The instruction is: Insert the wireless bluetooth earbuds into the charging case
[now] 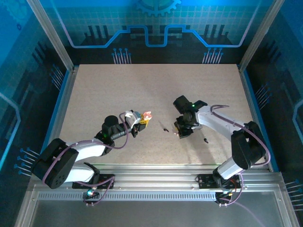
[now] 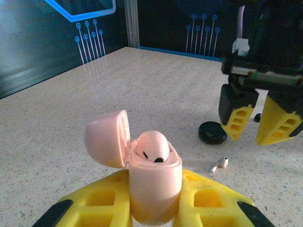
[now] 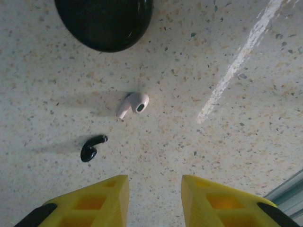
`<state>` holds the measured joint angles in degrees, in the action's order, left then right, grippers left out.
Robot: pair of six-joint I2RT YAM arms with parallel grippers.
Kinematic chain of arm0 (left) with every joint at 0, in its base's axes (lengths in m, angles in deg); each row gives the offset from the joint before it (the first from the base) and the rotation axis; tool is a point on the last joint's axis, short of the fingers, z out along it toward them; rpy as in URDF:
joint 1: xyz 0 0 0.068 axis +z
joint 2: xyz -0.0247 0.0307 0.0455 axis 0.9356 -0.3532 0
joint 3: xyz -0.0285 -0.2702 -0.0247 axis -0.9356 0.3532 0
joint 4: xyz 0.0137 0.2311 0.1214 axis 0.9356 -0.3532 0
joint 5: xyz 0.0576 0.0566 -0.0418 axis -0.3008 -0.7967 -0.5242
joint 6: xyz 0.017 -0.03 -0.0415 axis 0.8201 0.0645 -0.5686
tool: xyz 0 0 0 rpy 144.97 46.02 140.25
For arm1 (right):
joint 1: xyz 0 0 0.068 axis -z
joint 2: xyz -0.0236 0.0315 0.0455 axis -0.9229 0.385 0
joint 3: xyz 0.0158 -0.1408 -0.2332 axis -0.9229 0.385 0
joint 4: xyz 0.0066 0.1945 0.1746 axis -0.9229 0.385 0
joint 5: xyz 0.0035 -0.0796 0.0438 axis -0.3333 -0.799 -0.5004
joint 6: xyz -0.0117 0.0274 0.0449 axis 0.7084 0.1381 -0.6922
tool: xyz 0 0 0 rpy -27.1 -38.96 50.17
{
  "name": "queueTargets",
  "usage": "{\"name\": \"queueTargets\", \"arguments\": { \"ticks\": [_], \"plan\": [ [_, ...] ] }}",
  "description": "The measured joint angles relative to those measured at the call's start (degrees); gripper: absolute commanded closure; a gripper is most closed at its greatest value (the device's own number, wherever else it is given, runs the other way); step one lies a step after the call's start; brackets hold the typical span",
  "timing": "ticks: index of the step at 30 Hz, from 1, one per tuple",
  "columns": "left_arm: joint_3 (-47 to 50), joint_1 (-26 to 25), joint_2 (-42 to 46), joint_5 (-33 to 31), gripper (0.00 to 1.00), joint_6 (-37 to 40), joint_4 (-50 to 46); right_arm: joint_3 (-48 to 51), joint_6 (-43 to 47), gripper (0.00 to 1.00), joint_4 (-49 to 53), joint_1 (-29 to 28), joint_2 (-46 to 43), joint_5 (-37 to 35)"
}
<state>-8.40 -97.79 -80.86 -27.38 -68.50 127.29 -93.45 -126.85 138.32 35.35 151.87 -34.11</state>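
Hovering over the bench [image 3: 236, 142], the right hand [image 3: 154, 198] has its fingers partly open and empty. The whitish earbud [image 3: 133, 104] lies ahead of the gap, slightly off-centre toward the black earbud [image 3: 92, 146], with its stem running diagonally and the black case [image 3: 106, 21] beyond. The left hand [image 1: 138, 124] grips the pink charging case [image 2: 154, 184], lid open, one bud seated. The right arm is nearer, and open bench surrounds the whitish earbud.
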Motion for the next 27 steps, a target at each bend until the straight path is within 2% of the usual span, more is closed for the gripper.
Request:
{"name": "queueTargets", "arguments": {
  "ticks": [9,27],
  "plan": [
    [0.00,0.02,-0.28,0.00,0.91,-0.11,0.44,-0.02,-0.70,0.65,-2.54,0.98,6.08,1.84],
    [0.00,0.13,-0.66,0.02,0.91,-0.11,0.42,0.00,-0.66,0.64,-4.85,3.34,8.50,2.14]
  ]
}}
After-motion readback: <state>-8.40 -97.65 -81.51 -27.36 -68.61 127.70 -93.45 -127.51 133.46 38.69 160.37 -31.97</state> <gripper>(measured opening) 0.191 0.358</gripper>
